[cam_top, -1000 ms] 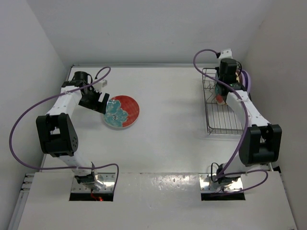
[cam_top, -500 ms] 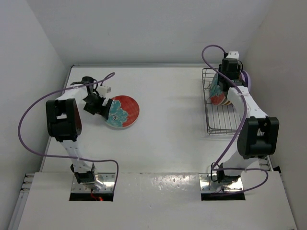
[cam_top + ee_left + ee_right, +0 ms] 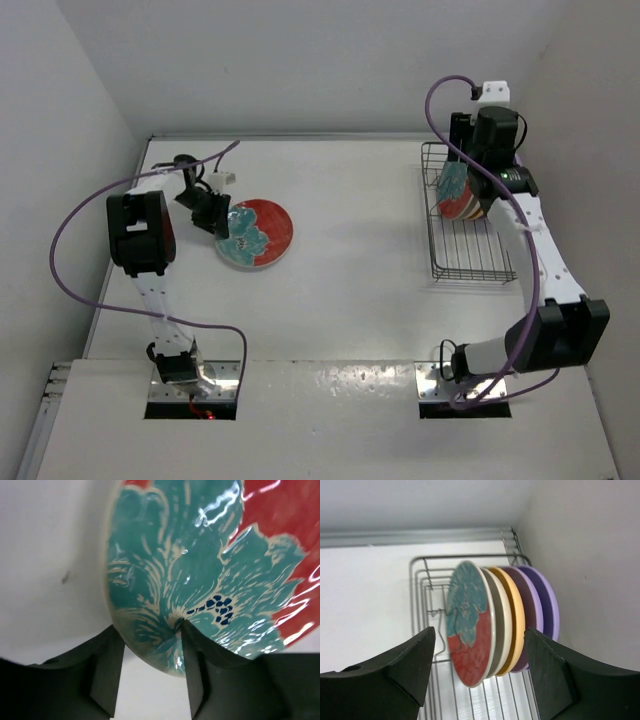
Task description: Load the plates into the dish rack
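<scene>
While the table [image 3: 360, 225] carries both arms' work, the dish rack [image 3: 470, 262] at its right side serves as the fixed mark for everything else. Well to the left of the dish rack, the left gripper [image 3: 213, 216] reaches down to a red plate with a teal flower pattern [image 3: 262, 235] that lies face up on the table, far from the rack's wires. In the left wrist view its fingers [image 3: 106, 672] stand on either side of that plate's rim, one tip over the flowered face and the other against the edge from outside. Whether they already press on the rim or only bracket it cannot be told.

Between this plate and the dish rack there is a broad stretch of white tabletop.

In the far end of the dish rack, five plates stand upright on edge, packed close side by side between the wire dividers. In the right wrist view the row runs from a second red and teal flowered plate [image 3: 469, 640], through a cream plate [image 3: 501, 630] and a yellow-orange plate [image 3: 516, 622], to two purple plates [image 3: 551, 607].

Above the dish rack's far end, the right gripper [image 3: 479, 629] hangs over that row with its jaws spread wide apart, touching none of the plates and holding nothing.
</scene>
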You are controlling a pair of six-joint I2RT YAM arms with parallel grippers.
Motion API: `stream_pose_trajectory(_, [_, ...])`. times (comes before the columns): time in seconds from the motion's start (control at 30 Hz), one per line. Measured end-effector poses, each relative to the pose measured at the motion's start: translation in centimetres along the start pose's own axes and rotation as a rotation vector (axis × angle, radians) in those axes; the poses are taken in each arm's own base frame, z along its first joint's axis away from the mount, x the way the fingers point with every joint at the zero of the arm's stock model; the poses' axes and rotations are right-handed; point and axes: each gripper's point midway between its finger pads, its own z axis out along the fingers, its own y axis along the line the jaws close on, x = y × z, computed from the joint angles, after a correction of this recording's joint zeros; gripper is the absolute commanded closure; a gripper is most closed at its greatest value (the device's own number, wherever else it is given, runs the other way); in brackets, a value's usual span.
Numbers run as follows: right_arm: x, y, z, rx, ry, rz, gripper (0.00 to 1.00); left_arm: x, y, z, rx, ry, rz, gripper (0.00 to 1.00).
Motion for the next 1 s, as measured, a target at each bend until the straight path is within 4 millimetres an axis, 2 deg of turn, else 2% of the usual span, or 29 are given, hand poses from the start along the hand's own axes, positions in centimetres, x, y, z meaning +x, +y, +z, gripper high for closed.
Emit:
stream_pose_trajectory(0.03, [-0.7,0.1,-0.7,-0.008,-0.022,0.005,0.28,-0.6,0.1,0.1,0.02,-0.012,-0.004,0.72])
stream_pose_trajectory(0.07, [-1.5,0.2,-1.5,-0.018,-0.046,0.01,0.28,-1.1,-0.3,0.3,0.067,-0.023,-0.019,1.0])
stream_pose_trajectory(0.17, [-3.0,0.3,-3.6,-0.043,-0.108,0.027,0.27,-1.8,-2.3,0.4,0.235,-0.058,-0.092,1.0])
stream_pose_trajectory(0.23, [-3.2,0.6,-4.8,-0.068,-0.127,0.036,0.25,-0.7,-3.7,0.6,0.311,-0.019,-0.112,1.0])
stream_pose_trajectory(0.33, [-2.6,2.7,-6.1,-0.192,-0.128,0.041,0.22,0.3,-5.1,0.4,0.385,0.015,-0.113,1.0])
stream_pose_trajectory(0.4, [-1.4,6.2,-7.1,-0.381,-0.118,0.027,0.21,-0.2,-5.9,-0.5,0.413,0.014,-0.074,1.0])
stream_pose_trajectory(0.47, [0.7,11.4,-8.6,-0.632,-0.079,0.008,0.18,-1.6,-6.6,-1.8,0.404,-0.019,0.01,1.0])
stream_pose_trajectory(0.53, [3.2,16.4,-10.2,-0.847,-0.009,-0.007,0.16,-3.1,-8.2,-3.4,0.382,-0.065,0.127,1.0])
stream_pose_trajectory(0.6, [6.1,21.5,-11.8,-1.038,0.076,-0.01,0.16,-4.7,-11.2,-5.7,0.36,-0.121,0.281,1.0])
stream_pose_trajectory(0.67, [8.6,25.1,-13.1,-1.162,0.145,-0.011,0.16,-5.9,-14.5,-8.1,0.342,-0.185,0.437,1.0])
stream_pose_trajectory(0.73, [10.9,28.0,-14.4,-1.258,0.215,0.001,0.17,-6.7,-17.7,-10.2,0.329,-0.243,0.582,1.0])
stream_pose_trajectory(0.8, [12.1,30.3,-15.3,-1.33,0.253,0.016,0.19,-7.1,-20.4,-11.8,0.328,-0.289,0.695,1.0])
stream_pose_trajectory(0.87, [12.5,31.9,-16.1,-1.382,0.265,0.027,0.21,-7.0,-21.6,-12.4,0.342,-0.301,0.727,1.0])
stream_pose_trajectory(1.0, [13.5,34.4,-16.9,-1.438,0.278,0.029,0.26,-6.2,-22.2,-12.4,0.379,-0.284,0.727,1.0])
